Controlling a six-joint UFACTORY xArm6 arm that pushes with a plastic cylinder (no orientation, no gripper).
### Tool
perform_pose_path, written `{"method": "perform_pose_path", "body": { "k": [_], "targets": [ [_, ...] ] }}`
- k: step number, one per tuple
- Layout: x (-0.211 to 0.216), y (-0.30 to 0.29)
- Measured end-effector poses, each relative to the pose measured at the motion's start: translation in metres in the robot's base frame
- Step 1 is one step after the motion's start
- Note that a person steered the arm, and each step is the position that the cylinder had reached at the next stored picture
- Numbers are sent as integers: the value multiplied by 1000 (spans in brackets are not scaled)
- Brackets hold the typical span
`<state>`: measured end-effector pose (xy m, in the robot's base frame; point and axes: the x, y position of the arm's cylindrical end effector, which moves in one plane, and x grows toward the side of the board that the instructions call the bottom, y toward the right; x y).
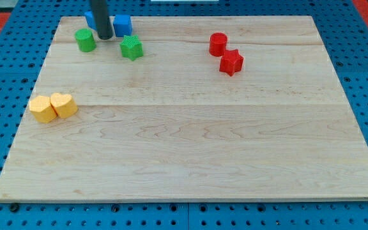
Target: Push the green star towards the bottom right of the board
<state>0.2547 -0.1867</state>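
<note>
The green star (131,48) lies near the view's top left of the wooden board (190,153). My tip (105,36) stands just up and to the left of the star, a short gap apart, between it and a green cylinder (85,40). A blue block (122,25) sits just right of the rod, above the star. Another blue block (91,18) is partly hidden behind the rod.
A red cylinder (218,43) and a red star (231,62) sit at the top right of centre. A yellow hexagon (42,109) and a yellow heart-like block (64,105) touch each other at the left edge. A blue pegboard surrounds the board.
</note>
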Motion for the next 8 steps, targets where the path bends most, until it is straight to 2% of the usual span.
{"method": "perform_pose_path", "body": {
  "k": [1, 3, 4, 5, 7, 8],
  "targets": [
    [0, -37],
    [9, -54],
    [13, -16],
    [19, 57],
    [85, 139],
    [99, 187]
  ]
}}
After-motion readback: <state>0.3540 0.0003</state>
